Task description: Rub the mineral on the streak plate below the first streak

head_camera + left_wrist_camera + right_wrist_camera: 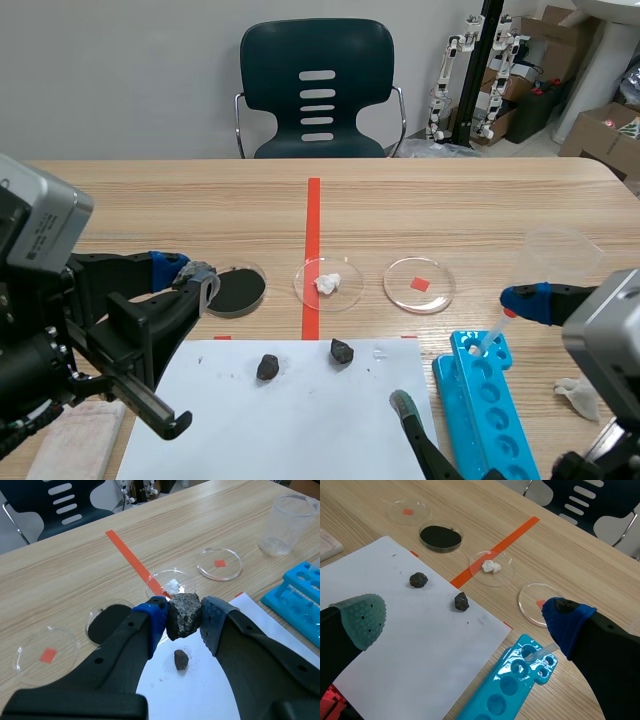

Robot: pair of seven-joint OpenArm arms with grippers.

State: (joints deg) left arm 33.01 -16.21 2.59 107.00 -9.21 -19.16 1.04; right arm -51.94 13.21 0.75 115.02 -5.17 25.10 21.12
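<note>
My left gripper is shut on a dark grey speckled mineral, held above the table. In the scene view this gripper hovers just left of a clear dish of black material. In the left wrist view the dish lies partly hidden behind the blue-padded finger. My right gripper is open above the blue tube rack, with nothing between its fingers.
Two small dark rocks lie on the white paper. Past it are a dish with white pieces and a dish with a red square. A blue tube rack, a beaker and a cloth flank the paper.
</note>
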